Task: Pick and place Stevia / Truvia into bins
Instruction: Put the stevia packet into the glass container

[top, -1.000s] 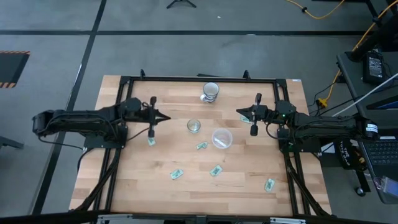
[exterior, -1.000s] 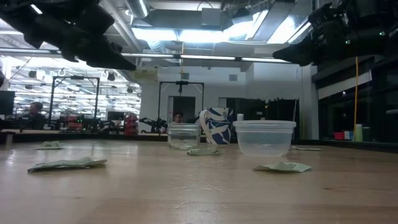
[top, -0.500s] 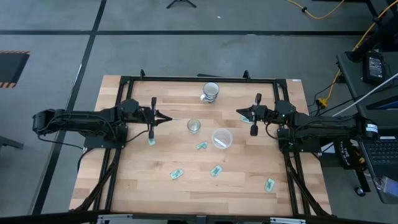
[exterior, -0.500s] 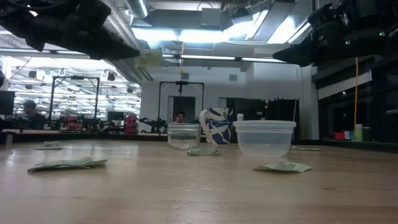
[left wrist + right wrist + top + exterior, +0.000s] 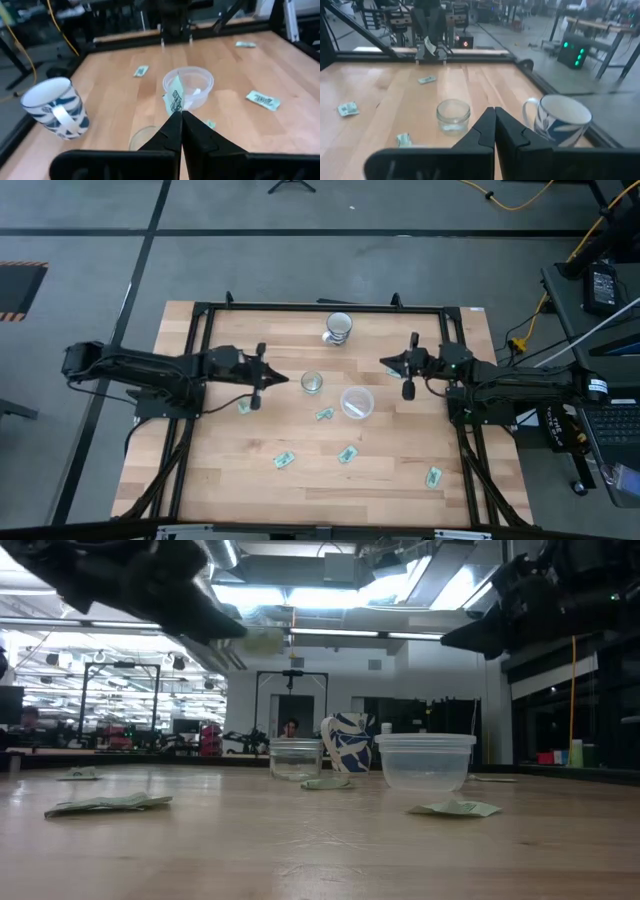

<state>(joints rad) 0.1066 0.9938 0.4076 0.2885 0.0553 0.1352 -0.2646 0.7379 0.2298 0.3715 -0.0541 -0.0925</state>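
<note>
Green-white Stevia packet (image 5: 174, 98) is pinched in the left gripper (image 5: 272, 378), jaws pressed on it, carried above the bench (image 5: 400, 470) just beside the clear glass cup (image 5: 312, 383). Transport step. Next: centre over the rim, then release. Right gripper (image 5: 385, 365) waits near the plastic cup (image 5: 356, 402), jaws pressed together, empty.

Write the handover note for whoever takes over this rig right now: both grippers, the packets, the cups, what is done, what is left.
Left gripper: shut on a Stevia packet, raised beside the clear glass cup.
Right gripper: shut, empty, waiting raised near the table's right edge.
White plastic cup: holds at least one packet.
Clear glass cup: looks empty.
Loose packets on the table.
Left to do: drop the held packet, then bin the loose ones.
</note>
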